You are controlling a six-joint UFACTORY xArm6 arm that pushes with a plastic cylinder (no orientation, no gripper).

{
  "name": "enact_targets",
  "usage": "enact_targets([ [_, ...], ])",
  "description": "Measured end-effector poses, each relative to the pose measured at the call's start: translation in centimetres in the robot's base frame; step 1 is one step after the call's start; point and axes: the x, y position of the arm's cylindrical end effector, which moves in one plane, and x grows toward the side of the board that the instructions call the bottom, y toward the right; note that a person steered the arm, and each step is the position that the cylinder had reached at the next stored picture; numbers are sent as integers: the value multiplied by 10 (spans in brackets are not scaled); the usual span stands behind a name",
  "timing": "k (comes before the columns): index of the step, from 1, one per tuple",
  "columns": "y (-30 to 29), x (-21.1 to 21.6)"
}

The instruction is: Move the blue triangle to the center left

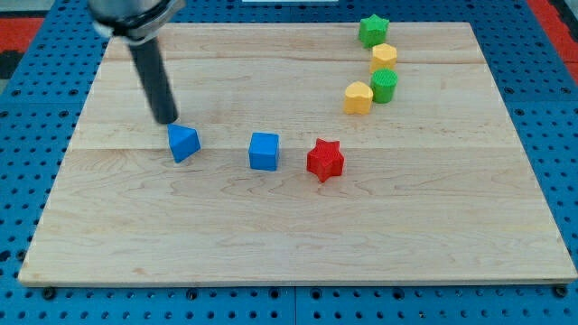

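Observation:
The blue triangle (183,143) lies on the wooden board (298,235) at the view's centre left. My tip (168,120) stands just above and slightly left of it, close to or touching its top edge. The dark rod rises from the tip toward the view's top left.
A blue cube (264,151) and a red star (325,160) lie to the right of the triangle. At the view's top right stand a green star (373,30), a yellow block (384,57), a green block (384,86) and a yellow heart-like block (358,97).

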Motion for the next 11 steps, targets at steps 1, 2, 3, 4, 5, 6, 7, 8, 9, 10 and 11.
enact_targets([
  [1,-5,75],
  [2,35,89],
  [3,47,48],
  [4,24,10],
  [5,28,1],
  [6,42,-21],
  [7,56,-43],
  [8,64,-45],
  [9,26,-43],
  [10,14,-20],
  [11,33,-39],
])
